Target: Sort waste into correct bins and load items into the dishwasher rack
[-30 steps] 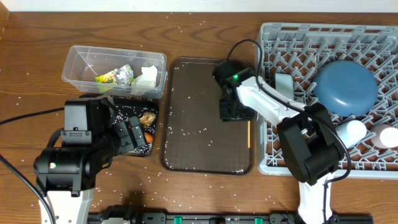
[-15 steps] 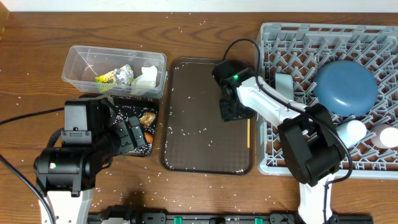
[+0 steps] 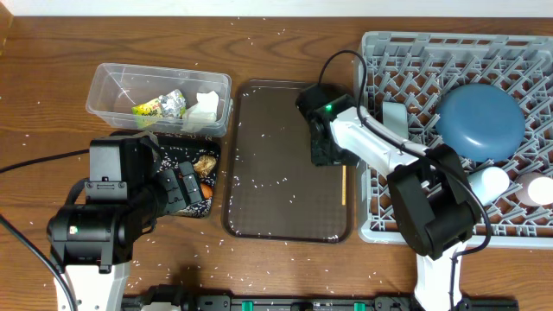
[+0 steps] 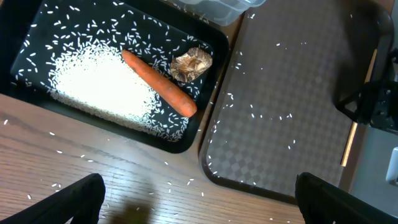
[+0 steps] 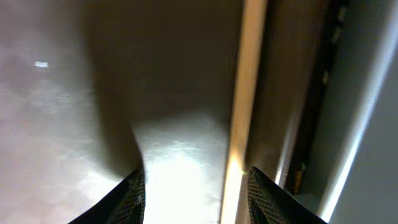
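One thin wooden chopstick [image 3: 344,186] lies along the right edge of the brown serving tray [image 3: 276,199]. My right gripper [image 3: 327,154] hovers low over its far end. In the right wrist view the chopstick [image 5: 245,93] runs between the open jaws, close beside the right finger [image 5: 264,196]. My left gripper [image 4: 199,208] stands wide open above the black tray [image 4: 28,34]. That tray holds rice [image 4: 93,84], a carrot [image 4: 158,84] and a brown lump [image 4: 191,62]. The clear tub [image 3: 112,86] contains a foil wrapper [image 3: 160,106] and white paper [image 3: 205,111].
The grey dishwasher rack [image 3: 415,60] fills the right side, carrying a dark-blue plate [image 3: 480,121], a white bowl [image 3: 486,181] and a pink cup [image 3: 537,188]. Rice grains are scattered over the serving tray and the wooden table [image 3: 52,104].
My right gripper has opened a little wider and edged right, closer to the chopstick. The left arm has not moved.
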You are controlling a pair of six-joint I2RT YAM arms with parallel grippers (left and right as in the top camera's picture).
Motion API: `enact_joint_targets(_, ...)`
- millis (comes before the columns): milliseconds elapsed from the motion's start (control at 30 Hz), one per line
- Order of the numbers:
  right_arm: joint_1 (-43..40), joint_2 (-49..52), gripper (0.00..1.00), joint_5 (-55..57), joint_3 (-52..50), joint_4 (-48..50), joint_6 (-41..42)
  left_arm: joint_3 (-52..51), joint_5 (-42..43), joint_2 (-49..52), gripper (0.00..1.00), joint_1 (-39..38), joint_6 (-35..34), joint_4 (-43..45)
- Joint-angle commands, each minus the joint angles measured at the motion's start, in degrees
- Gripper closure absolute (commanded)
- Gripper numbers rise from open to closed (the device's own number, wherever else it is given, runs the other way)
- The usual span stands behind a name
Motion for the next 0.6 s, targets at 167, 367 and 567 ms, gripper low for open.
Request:
enact_joint_targets(167,-1.6,-1.3,0.57,-6.1,-5.8,4.7,-2.4,-0.1,-0.3,0.1,0.02,0.2,-0.3,-0.2)
enact_joint_targets(367,1.3,-1.3,0.74,-12.8,-7.2,9.3,-11.4,-0.1,-0.3,0.1,0.02,0.2,-0.3,-0.2)
enact_joint_targets(567,2.6,-1.4,0.99,-8.4,-7.0,9.1,-5.4,-0.1,-0.3,0.1,0.02,0.2,-0.3,-0.2)
